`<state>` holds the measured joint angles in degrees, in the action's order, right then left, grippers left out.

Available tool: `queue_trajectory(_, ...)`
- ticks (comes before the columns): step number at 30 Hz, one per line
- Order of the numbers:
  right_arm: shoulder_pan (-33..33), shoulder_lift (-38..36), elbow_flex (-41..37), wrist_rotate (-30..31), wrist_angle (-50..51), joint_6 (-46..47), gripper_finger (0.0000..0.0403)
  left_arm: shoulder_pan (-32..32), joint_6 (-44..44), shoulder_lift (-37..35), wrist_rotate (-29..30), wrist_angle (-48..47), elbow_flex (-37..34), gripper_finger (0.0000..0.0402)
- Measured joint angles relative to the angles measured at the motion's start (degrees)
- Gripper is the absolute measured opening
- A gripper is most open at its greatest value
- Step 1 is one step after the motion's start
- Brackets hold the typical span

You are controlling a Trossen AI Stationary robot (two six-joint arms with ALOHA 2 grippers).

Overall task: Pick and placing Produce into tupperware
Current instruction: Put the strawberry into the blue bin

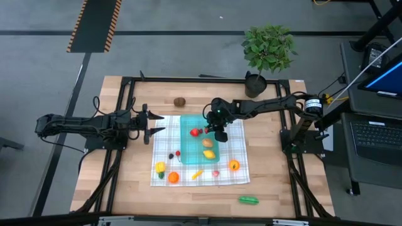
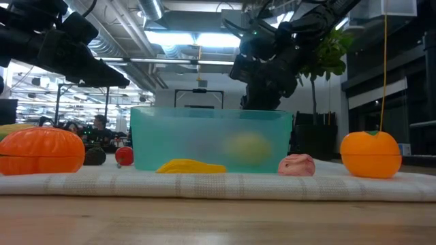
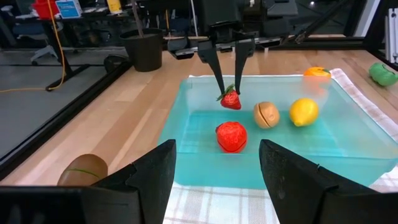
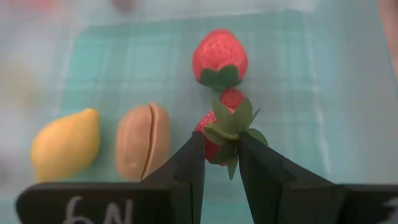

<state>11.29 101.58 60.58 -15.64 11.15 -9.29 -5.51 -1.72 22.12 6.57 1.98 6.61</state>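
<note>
Holding a small red strawberry [image 4: 219, 134] by its green leafy top, the right gripper [image 3: 229, 93] hangs above the teal tupperware [image 1: 188, 157], fingers pinched narrow on the fruit. The tupperware sits on the checked cloth [image 1: 242, 176], toward the cloth's far edge. Risk: the hold is only on the leaves, so the berry could slip out early or swing; released from this height it may bounce off the strawberry [image 3: 231, 136] already inside, just to the left. Also in the container: a tan split piece [image 3: 266, 114] and a lemon [image 3: 303, 112]. The tupperware looks shallow, translucent and rectangular. More produce lies on the cloth near its front edge, an orange [image 1: 233, 166] among it. Left gripper [image 1: 152, 126] waits beside the cloth's left edge, fingers spread wide, empty.
</note>
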Motion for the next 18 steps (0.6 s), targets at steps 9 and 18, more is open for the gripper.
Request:
queue_trajectory(9,0.0,0.0,0.0,0.0,-1.1,0.0,0.0105,0.0,0.0,0.0,0.0,0.0,0.0,0.0224)
queue_trajectory(18,0.9,-0.5,0.1,0.0,-1.0,0.3,0.0177,0.0,0.0,0.0,0.0,0.0,0.0,0.0224)
